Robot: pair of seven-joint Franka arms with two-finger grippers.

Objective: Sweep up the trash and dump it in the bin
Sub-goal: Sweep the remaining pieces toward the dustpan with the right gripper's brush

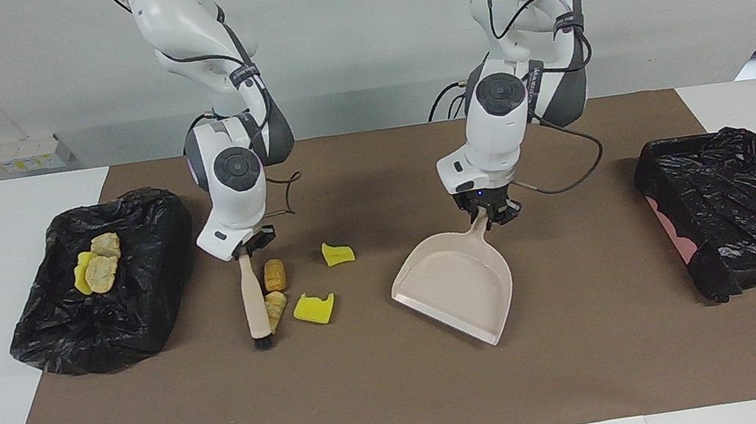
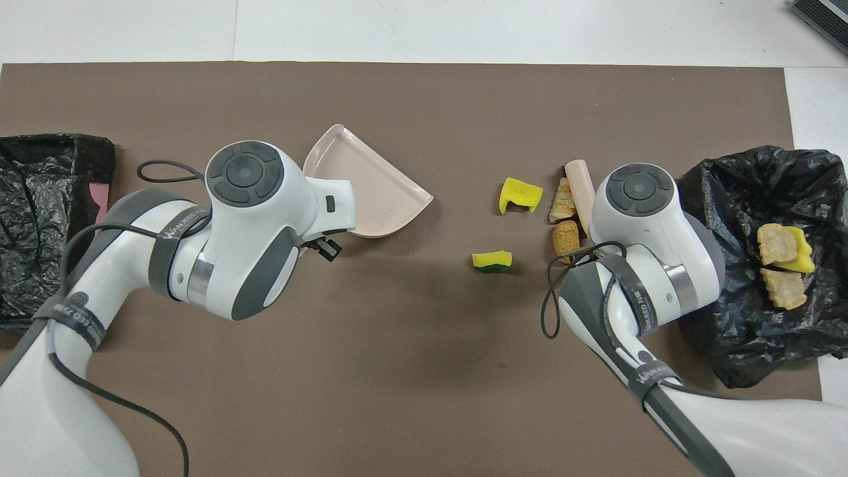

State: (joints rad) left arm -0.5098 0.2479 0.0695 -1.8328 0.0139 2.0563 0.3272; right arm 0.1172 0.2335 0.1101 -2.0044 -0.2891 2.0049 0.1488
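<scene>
Your right gripper [image 1: 246,250] has its jaws clamped on the top of the brush [image 1: 256,310], which sticks out forward with its dark bristles on the brown mat [image 1: 404,400] covering the desk. Your left gripper [image 1: 491,215] has its jaws clamped on the handle of the beige dustpan [image 1: 458,283], whose open mouth is tilted and turned toward the trash. Four pieces are not yet binned: a croissant-like roll [image 1: 275,308] touching the brush, a small bread roll [image 1: 274,274] just beside it and nearer to the robots, a yellow foam chunk [image 1: 314,308] next to the croissant, and a second yellow foam chunk [image 1: 338,253] nearer to the robots. All four lie between brush and dustpan. Three more pieces [image 1: 97,265] sit on the black-bagged bin [image 1: 140,312] at the right arm's end of the desk; another bagged bin [image 1: 741,213] stands at the left arm's end. Expect these pieces to be very light: the foam is probably soft and springy, and the rolls look round enough to roll or skip sideways under the bristles. You likely shouldn't pinch them at all; push them low and slowly from the side away from the pan, and keep the pan's lip flat on the mat so nothing slides under it.
</scene>
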